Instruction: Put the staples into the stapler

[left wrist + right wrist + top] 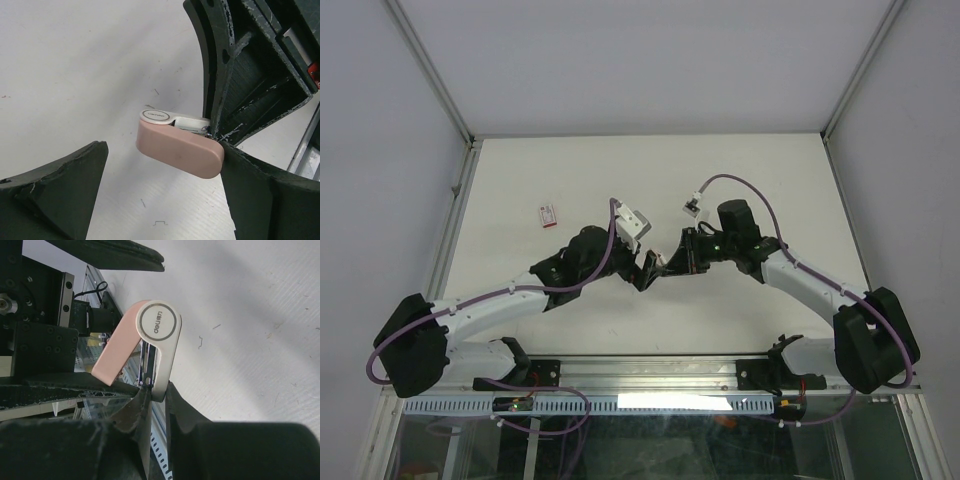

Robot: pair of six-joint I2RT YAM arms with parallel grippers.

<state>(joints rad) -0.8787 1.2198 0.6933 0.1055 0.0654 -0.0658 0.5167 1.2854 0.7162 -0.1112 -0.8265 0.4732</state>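
From above, the small, flat, white staples box with a red mark (549, 213) lay alone on the pale table (770, 180). It sat well apart from both arms, up and to the left of the left gripper (645, 268). The right gripper (670, 262) faced the left one at the table's middle, and whatever lay between them was hidden. The box looked light and thin and likely to skid if nudged, so a pinch across its long edges seemed wisest. Nothing stood over it.

In the left wrist view, the left gripper (164, 148) stood wide, its fingers on either side of the pink-and-white smooth plastic stapler (180, 152). Whether one finger touched the stapler was unclear.

In the right wrist view, the right gripper (155, 392) was clamped narrowly on the free end of the stapler (159, 327). The pink lid was swung away from the white base. Being slick and hinged, the stapler could slip or pivot in that grip.
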